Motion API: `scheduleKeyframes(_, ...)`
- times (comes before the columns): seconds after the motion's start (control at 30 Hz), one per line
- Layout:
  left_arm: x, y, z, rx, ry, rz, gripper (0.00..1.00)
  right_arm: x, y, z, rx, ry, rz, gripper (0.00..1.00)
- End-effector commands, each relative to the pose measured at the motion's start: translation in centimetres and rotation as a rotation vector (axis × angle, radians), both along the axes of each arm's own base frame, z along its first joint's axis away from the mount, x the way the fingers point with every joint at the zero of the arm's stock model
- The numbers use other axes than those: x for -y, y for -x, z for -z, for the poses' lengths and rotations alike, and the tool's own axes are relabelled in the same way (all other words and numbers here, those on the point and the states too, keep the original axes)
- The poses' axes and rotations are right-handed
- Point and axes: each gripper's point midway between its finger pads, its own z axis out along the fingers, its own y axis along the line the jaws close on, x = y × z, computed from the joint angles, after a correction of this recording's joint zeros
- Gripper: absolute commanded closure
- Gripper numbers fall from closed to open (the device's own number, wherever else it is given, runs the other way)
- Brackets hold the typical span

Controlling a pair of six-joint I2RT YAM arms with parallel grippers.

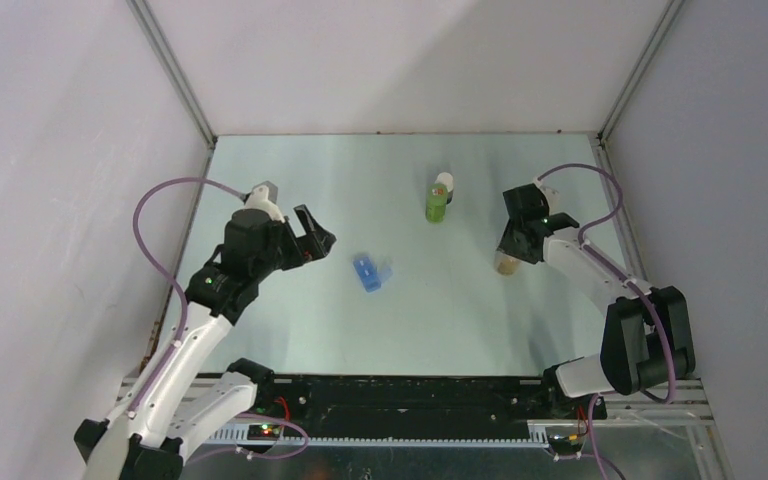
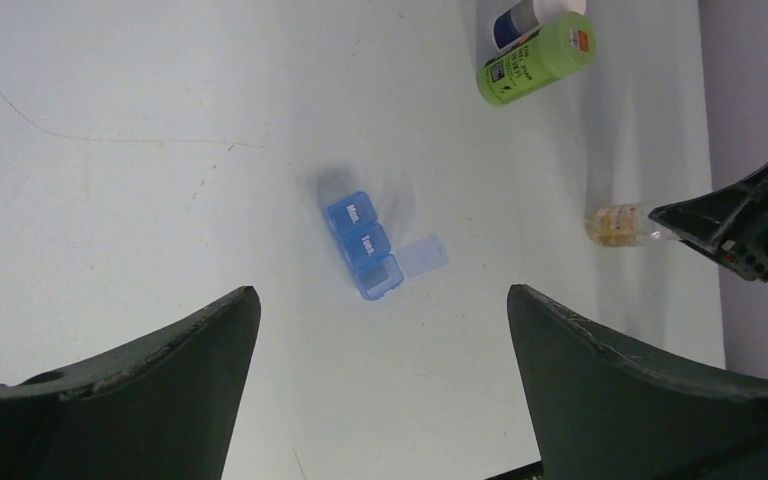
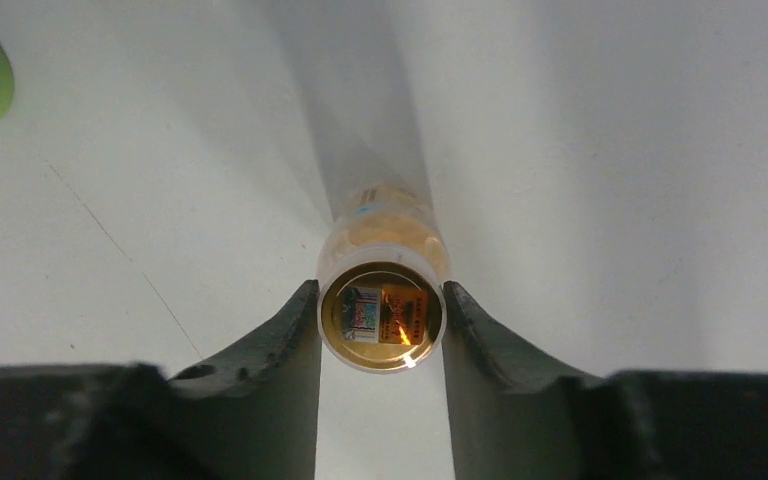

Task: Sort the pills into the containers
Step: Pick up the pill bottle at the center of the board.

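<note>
Right gripper (image 3: pixel 382 325), jaws pinching the upright amber pill bottle (image 3: pixel 385 235) near the surface's (image 1: pixel 290 330) right edge, appears mid-pickup, a lift toward the central blue pill organiser (image 2: pixel 363 243) likely next, while the left gripper (image 1: pixel 312 232) hovers, jaws wide.

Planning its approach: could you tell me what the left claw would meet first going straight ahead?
Most likely the blue pill organizer, centred ahead of the open left claw; nothing else seems to intervene, though depth is unclear.

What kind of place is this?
Probably a robot lab booth: plain walls box in a table with two bolted arms, a green bottle, a clear bottle and a pillbox.
</note>
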Motion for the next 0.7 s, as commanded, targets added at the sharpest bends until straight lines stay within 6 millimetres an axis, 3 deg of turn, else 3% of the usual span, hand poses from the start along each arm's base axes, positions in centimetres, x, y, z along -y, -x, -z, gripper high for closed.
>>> scheduleKeyframes(0.0,-0.6,-1.5,-2.8,0.111,-0.046,-0.010,0.01,-0.3,-0.3,-1.8,0.019,-0.010,0.009,0.67)
scheduleKeyframes(0.13,-0.4,-2.5,-3.7,0.142,-0.058,-0.005,0.01,-0.7,-0.1,-3.7,0.044,-0.024,-0.028,0.73)
scheduleKeyframes(0.23,1.1,-2.9,-4.2,0.172,-0.028,0.063,0.01,-1.6,0.2,-6.0,0.087,-0.045,-0.093,0.73)
scheduleKeyframes(0.37,4.7,-2.8,-5.2,0.268,0.017,0.241,0.01,-5.2,1.7,-9.1,0.151,-0.175,-0.260,0.72)
scheduleKeyframes(0.47,7.0,-3.8,-7.9,0.385,0.063,0.308,0.01,-7.2,3.1,-11.4,0.182,-0.268,-0.359,0.72)
scheduleKeyframes(0.53,9.5,-4.1,-8.7,0.438,0.086,0.420,0.01,-9.1,4.6,-13.0,0.195,-0.359,-0.463,0.71)
scheduleKeyframes(0.6,12.4,-3.2,-9.4,0.518,0.083,0.578,0.01,-10.3,5.8,-14.3,0.215,-0.420,-0.533,0.71)
scheduleKeyframes(0.63,14.2,-1.8,-9.6,0.546,0.088,0.683,0.01,-10.7,6.3,-14.8,0.218,-0.445,-0.559,0.70)
scheduleKeyframes(0.67,15.0,-1.6,-9.0,0.585,0.031,0.754,0.02,-11.6,7.2,-15.7,0.223,-0.499,-0.605,0.70)
